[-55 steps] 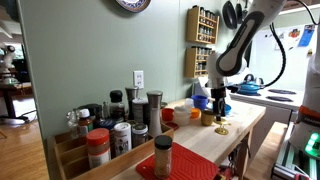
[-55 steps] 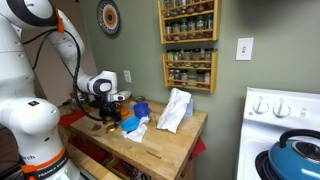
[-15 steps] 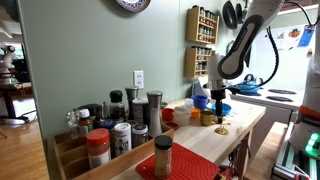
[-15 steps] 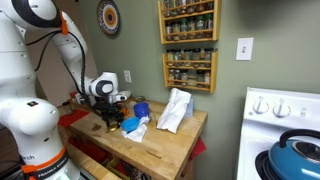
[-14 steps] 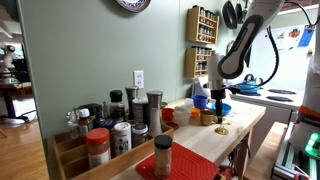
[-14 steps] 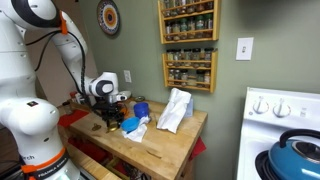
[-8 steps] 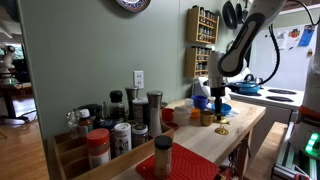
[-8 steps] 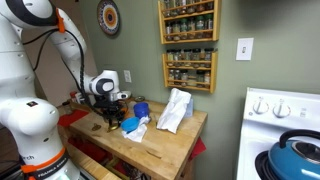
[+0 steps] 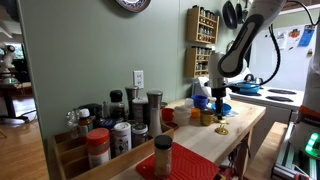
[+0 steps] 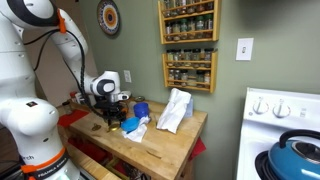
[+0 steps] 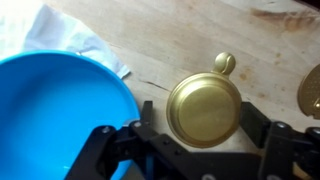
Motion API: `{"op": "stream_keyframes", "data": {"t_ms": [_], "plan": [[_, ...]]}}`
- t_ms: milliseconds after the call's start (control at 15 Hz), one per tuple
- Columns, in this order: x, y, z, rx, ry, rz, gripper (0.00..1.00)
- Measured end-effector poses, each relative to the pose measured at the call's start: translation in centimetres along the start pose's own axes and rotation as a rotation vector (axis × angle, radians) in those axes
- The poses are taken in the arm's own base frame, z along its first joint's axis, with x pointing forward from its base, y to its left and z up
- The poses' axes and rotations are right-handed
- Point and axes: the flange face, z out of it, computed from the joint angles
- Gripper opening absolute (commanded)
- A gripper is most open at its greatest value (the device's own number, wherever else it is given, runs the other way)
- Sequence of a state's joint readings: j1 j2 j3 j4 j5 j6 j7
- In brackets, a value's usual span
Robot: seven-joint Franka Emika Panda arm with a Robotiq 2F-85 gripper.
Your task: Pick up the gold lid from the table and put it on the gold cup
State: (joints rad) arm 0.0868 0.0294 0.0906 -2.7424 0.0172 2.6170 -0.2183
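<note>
In the wrist view the gold lid (image 11: 204, 108) is a flat shiny gold disc lying on the wooden table (image 11: 200, 30), with a small gold ball at its far rim. My gripper (image 11: 200, 118) has a finger on each side of the lid, clear of its rim. A piece of another flat gold disc (image 11: 312, 90) shows at the right edge. In an exterior view my gripper (image 9: 220, 112) is low over the table, with the gold cup (image 9: 207, 118) beside it and a small gold piece (image 9: 222, 130) below it.
A blue bowl (image 11: 55, 120) sits just left of my gripper, with a white cloth (image 11: 50, 30) behind it. An orange cup (image 9: 195, 114) stands near the gold cup. Spice jars (image 9: 120, 130) crowd one end of the table. The white cloth (image 10: 175, 110) lies mid-table.
Over the last second nothing has visibly moved. Compared with 3.7 s ago, the arm has come down slightly towards the table.
</note>
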Motion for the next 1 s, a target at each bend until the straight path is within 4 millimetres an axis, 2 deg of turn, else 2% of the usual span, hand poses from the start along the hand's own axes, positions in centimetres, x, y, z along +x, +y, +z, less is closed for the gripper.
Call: {"op": "stream_keyframes", "data": {"t_ms": [1000], "plan": [[0.0,-1.5,1.3,0.006,-0.032,-0.035,1.00]]}}
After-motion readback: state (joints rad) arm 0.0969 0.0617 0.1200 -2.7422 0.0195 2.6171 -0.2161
